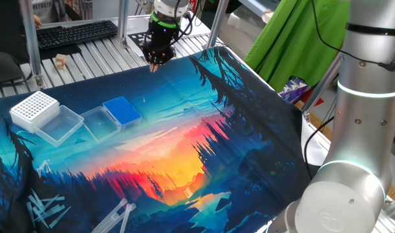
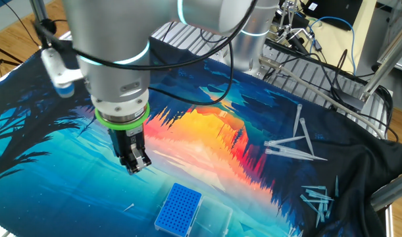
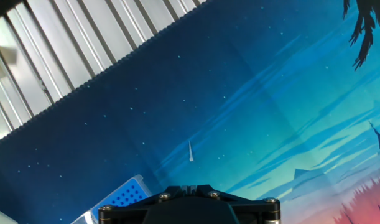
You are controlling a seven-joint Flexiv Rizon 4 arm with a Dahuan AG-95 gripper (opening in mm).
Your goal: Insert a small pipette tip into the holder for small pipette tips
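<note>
The gripper (image 1: 156, 64) hangs above the far part of the table (image 1: 203, 129), and its jaws look closed with nothing between them. The tip (image 3: 191, 151) lies alone on the dark blue cloth (image 3: 252, 99), near the blue holder (image 1: 122, 110) but apart from it. A white box (image 1: 34, 107) stands further along.

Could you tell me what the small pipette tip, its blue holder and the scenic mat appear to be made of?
The small pipette tip looks like translucent whitish plastic: pale, slender and tapered. The blue holder seems to be moulded matte plastic, uniformly coloured with a fine hole grid. The scenic mat looks like printed fabric: it creases and drapes over the table edge.
</note>
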